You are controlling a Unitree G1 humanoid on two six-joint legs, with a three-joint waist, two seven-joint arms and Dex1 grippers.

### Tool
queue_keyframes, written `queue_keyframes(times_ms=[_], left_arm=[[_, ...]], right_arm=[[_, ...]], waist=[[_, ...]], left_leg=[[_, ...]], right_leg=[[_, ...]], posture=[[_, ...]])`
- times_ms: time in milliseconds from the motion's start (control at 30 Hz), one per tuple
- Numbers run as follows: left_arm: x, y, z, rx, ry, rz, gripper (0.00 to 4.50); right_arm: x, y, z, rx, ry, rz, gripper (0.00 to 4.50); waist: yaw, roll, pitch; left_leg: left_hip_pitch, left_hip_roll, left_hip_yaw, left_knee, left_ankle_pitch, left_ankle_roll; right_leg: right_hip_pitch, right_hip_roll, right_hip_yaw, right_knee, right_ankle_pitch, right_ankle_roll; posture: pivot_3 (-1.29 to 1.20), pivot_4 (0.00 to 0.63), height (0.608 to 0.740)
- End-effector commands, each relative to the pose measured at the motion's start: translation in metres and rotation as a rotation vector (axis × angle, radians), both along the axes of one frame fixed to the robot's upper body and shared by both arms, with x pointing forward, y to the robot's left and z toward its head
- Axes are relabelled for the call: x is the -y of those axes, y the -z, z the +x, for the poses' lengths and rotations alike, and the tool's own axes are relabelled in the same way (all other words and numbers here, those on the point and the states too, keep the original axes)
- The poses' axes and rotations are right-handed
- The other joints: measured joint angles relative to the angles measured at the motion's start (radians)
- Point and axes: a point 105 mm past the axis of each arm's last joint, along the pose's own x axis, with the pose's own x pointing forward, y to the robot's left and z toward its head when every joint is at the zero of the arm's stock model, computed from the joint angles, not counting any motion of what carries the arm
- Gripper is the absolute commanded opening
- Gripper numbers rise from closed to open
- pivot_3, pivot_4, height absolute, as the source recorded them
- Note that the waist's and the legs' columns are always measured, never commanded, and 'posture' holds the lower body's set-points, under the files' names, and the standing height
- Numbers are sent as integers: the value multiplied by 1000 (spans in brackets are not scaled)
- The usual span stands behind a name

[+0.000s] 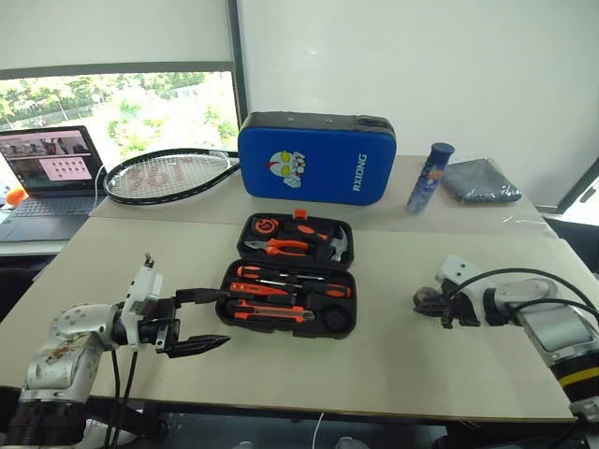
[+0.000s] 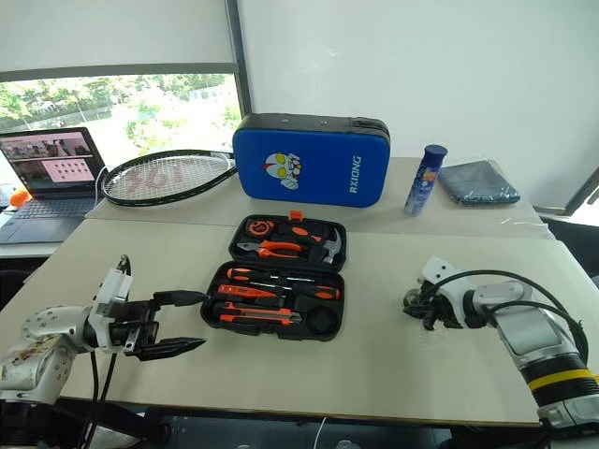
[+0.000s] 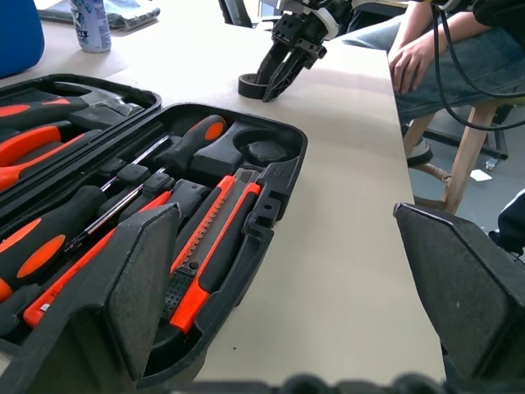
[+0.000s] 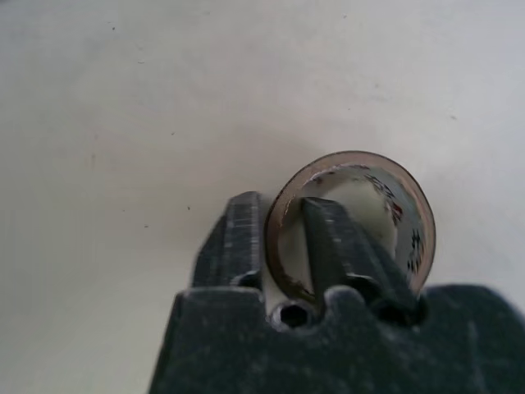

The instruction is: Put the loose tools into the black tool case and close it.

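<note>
Big and pale, a table (image 1: 393, 365) fills the room near a white wall, with a window on the far left. On the table, in the middle, sits the black tool case (image 1: 288, 274). It lies open like a book. The far half holds orange-handled pliers (image 1: 281, 247) and a hammer (image 1: 339, 243). The near half holds two screwdrivers (image 1: 323, 289), a slim orange tester screwdriver (image 1: 267, 288) and a black-and-orange utility knife (image 1: 270, 312), each lying in its own slot. A round hollow (image 3: 267, 150) at the near right corner of the case has nothing in it.

The left gripper (image 1: 201, 321) is just to the left of the case, close to its near left corner. Its two black fingers are spread wide apart and hold nothing. One finger reaches nearly to the case edge, but I cannot tell if it touches.

The right gripper (image 1: 432, 305) is on the right side of the table, well apart from the case. Its fingers are squeezed tight on the small dark tape roll (image 4: 358, 220). One finger is inside the ring and one is outside, pinching its wall. The roll is low at the table top.

Farther back stand a big blue padded case (image 1: 316, 157), a racket (image 1: 168, 176), a laptop (image 1: 47, 182), a blue can (image 1: 430, 176) and a folded grey cloth (image 1: 480, 180).
</note>
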Motion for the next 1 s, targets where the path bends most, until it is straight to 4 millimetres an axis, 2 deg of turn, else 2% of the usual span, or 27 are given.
queue_keyframes(times_ms=[33,133,267,333,533,833,933,1000], left_arm=[[1,-9,-2,44,3,-6,4500],[1,-8,-1,46,-11,-11,4500],[2,-5,0,43,-35,-21,4500],[2,-2,-1,39,-43,-23,4500],[4,3,-5,29,-61,-31,4500],[1,4,-6,29,-73,-19,4500],[1,3,-4,36,-75,-15,4500],[0,3,-3,40,-77,-13,4500]], right_arm=[[-40,-46,-4,112,-213,114,6],[-94,-63,-23,86,-411,203,6],[-139,-61,-36,32,-508,194,6],[-152,-55,-38,13,-533,154,6],[-161,-36,-36,-31,-534,65,6],[-155,-17,-40,-95,-523,-2,6],[-154,-13,-33,-54,-501,-26,6],[-157,-19,-25,12,-480,-5,794]], waist=[[-2,0,0],[-17,0,0],[-14,0,0],[-10,0,0],[5,0,0],[1,0,0],[2,0,0],[2,0,0]], left_leg=[[0,0,0,0,0,0],[0,1,0,0,0,0],[-3,1,-1,0,0,0],[-4,1,-1,1,0,0],[-7,0,-1,3,0,0],[-6,0,-1,3,0,0],[-6,0,-1,3,0,0],[-6,0,-1,3,0,0]], right_leg=[[0,0,0,0,0,0],[-1,1,1,1,0,0],[-8,2,1,7,1,-1],[-8,1,1,7,1,-1],[-9,-1,-1,6,1,-1],[-9,0,-1,6,1,-1],[-9,0,-1,6,1,-1],[-9,0,-1,6,1,-1]], posture=[[0,150,740],[0,150,740],[0,150,740],[0,150,740],[0,150,740],[0,150,740],[0,150,740],[0,150,740]])
